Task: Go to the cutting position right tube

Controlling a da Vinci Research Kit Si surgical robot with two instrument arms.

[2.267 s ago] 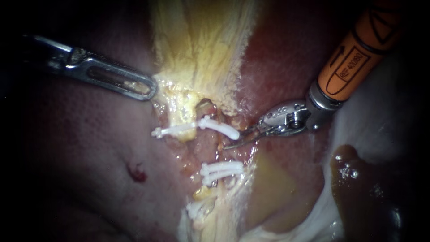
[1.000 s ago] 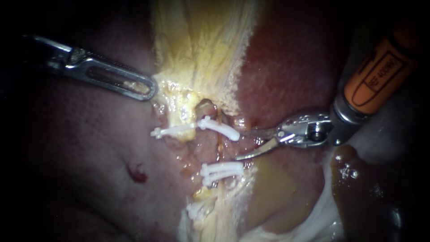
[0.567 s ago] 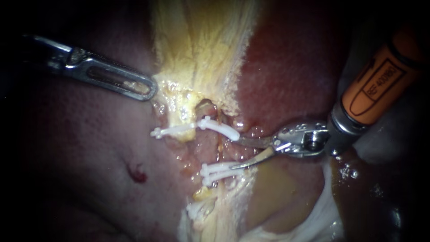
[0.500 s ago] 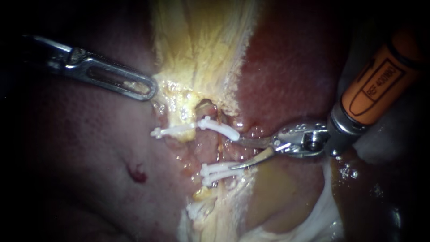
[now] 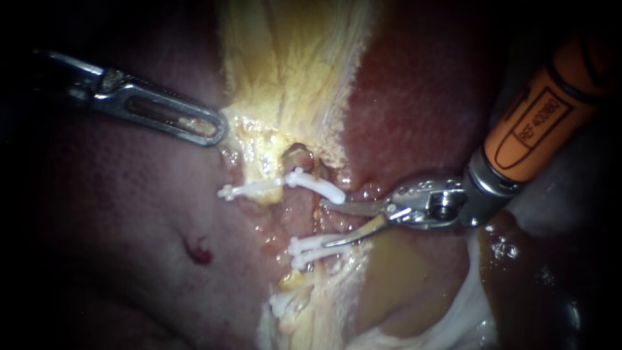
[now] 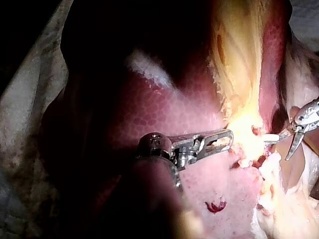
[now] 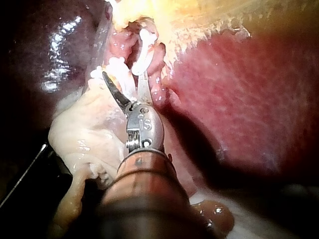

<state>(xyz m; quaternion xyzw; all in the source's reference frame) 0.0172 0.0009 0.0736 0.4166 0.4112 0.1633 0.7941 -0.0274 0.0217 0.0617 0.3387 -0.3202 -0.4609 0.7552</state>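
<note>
The right tube (image 5: 299,214) is a pinkish strand running between an upper white clip (image 5: 319,185) and a pair of lower white clips (image 5: 311,246). My right instrument (image 5: 324,223) comes in from the upper right on an orange shaft, its two thin blades open. One blade tip lies just under the upper clip and the other rests by the lower clips, both at the tube's right edge. In the right wrist view the blades (image 7: 124,79) spread ahead toward the clips (image 7: 142,55). My left instrument (image 5: 210,126) is shut on the edge of the yellowish tissue (image 5: 291,78).
Another white clip (image 5: 249,189) sits on the strand to the left, and one more (image 5: 285,301) lower down. Red liver (image 5: 421,97) lies behind the right instrument. A small blood spot (image 5: 197,251) marks the pale tissue. A dark glossy mass (image 5: 518,259) sits under the right shaft.
My right instrument has moved down and slightly right and its blades have opened wider, the tips now between the upper and lower clips. My left instrument has held still.
</note>
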